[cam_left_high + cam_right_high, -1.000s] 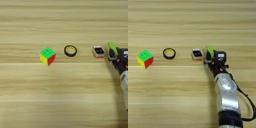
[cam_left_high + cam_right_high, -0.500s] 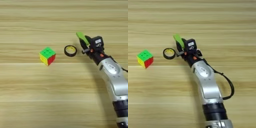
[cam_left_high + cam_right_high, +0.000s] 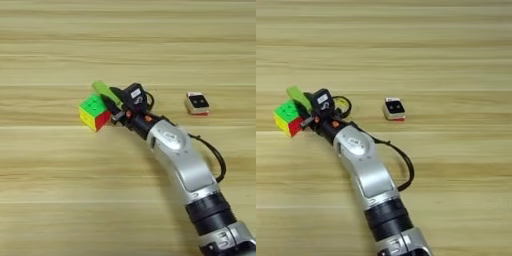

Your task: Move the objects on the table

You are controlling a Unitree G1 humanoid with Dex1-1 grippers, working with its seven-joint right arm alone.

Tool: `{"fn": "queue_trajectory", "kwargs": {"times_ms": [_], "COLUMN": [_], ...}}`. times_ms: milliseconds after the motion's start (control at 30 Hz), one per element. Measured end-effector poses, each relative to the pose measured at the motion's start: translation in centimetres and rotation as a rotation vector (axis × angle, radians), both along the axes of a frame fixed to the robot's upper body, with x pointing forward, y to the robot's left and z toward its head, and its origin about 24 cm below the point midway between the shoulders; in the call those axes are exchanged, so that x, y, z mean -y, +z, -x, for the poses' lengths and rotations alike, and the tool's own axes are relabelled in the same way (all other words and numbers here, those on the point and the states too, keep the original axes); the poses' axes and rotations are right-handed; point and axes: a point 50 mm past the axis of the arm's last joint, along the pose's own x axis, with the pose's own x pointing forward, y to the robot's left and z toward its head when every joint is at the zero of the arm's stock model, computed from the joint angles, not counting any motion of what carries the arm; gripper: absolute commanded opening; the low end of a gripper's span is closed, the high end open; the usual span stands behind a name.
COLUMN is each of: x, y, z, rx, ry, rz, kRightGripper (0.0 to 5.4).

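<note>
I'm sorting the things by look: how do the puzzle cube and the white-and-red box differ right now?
The puzzle cube shows green, yellow and red faces; the white-and-red box is white with a dark top panel and a red edge. The cube is blocky and looks larger; the box is flat and low. The cube sits right at the tool, which carries a green block; the box lies apart, with nothing touching it. Both rest on the table.

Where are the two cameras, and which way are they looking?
Left eye view: on the robot's head, looking down at the table; it shows the silver right arm, whose right gripper holds a green block beside the puzzle cube.
Right eye view: the head's other eye, looking down the same way and reaching further right; the same arm shows.
Both share the cube, the white-and-red box and, half hidden behind the gripper, the black ring.
</note>
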Motion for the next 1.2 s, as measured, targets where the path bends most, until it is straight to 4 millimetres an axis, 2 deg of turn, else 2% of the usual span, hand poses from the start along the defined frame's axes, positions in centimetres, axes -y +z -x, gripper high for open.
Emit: {"fn": "queue_trajectory", "kwargs": {"times_ms": [567,633,967,1200], "x": [-1.1,-1.1,-1.0,-1.0], "y": [-1.5,-1.6,-2.0,-1.2], "z": [0.3,0.3,0.3,0.3], "rx": [-0.043,-0.039,-0.044,0.016], "ry": [0.036,0.036,0.029,0.022], "rz": [0.021,0.02,0.045,0.043], "kRightGripper": [1.36,1.79,2.78,3.51]}}
